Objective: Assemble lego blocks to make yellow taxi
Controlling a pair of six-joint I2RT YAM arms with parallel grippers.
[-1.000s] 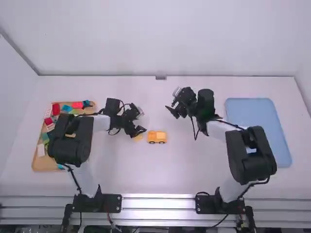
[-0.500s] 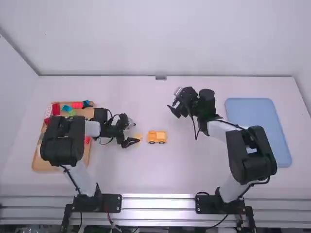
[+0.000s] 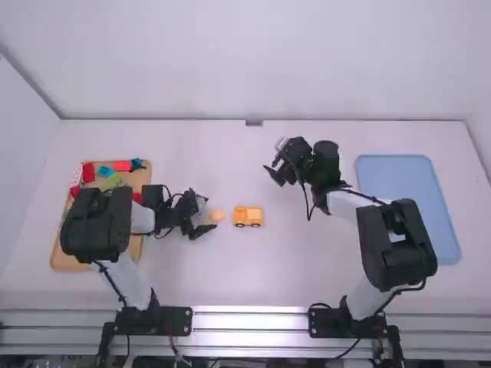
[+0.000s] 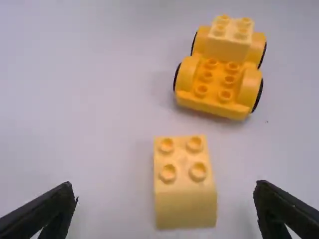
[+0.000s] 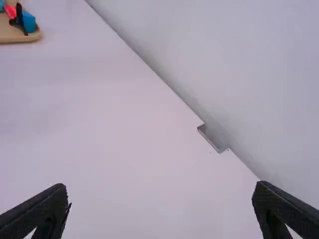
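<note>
One yellow block [image 4: 183, 181] between left end effector [image 3: 204, 231] and wheeled car [image 4: 222, 69].

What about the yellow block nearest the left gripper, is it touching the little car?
No, bare table shows between the yellow block and the little car.

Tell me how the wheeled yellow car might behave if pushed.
The car would probably roll if pushed away from the loose block, since its wheels line up that way. Its chunky body looks stiff, and its wide stance should resist tipping.
</note>
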